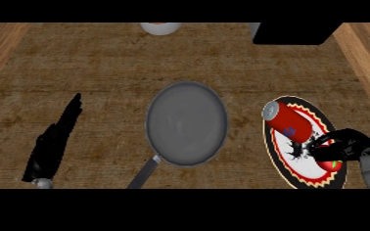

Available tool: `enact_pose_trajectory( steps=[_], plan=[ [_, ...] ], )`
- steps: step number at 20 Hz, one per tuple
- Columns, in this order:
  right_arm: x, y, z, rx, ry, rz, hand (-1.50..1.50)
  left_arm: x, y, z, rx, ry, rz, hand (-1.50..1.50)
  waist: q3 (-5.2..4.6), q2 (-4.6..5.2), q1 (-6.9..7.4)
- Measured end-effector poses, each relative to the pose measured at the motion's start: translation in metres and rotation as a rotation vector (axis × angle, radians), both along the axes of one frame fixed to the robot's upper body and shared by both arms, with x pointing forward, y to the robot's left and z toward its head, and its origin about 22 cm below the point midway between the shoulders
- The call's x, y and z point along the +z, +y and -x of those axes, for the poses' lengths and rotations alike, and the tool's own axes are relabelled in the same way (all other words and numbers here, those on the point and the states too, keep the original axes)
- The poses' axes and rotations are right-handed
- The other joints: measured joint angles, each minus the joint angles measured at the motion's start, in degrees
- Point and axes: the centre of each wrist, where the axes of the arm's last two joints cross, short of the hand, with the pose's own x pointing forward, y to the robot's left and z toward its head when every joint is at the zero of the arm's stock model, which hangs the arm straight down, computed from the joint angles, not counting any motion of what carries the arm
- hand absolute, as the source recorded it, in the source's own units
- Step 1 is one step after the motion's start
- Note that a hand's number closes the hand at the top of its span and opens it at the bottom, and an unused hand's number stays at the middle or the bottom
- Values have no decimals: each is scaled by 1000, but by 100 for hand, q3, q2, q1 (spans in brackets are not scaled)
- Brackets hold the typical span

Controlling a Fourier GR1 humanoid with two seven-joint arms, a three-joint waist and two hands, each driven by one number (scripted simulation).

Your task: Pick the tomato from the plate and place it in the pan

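A grey pan (186, 123) lies in the middle of the counter, its handle (145, 173) pointing to the lower left. At the right is a round plate (312, 177) with a black, red and yellow rim. A small red tomato (332, 165) sits near the plate's lower right edge. My right hand (345, 142) is just above the tomato, its fingers curled over the top of it. A red can (290, 121) lies tilted on the plate's upper left part. My left hand (57, 136) rests at the left with straight fingers.
A white cup or bowl (160, 28) stands at the far edge of the counter. A black box-like object (295, 33) is at the top right. Wooden strips border the counter at left and right.
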Motion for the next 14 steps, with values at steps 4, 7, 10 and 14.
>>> enact_pose_trajectory(
  steps=[4,7,10,14],
  plan=[
    [-3,26,18,18,-46,23,150,-2,2,2,11,4,2,0,13,-4,-36],
    [-7,66,46,89,-86,102,150,-4,7,6,23,4,-4,0,14,-31,-98],
    [-7,101,80,143,-136,172,150,-6,6,8,28,10,-3,0,30,-34,-147],
    [5,120,113,188,-237,334,150,-7,8,11,34,9,-11,0,61,-29,-180]
  ],
)
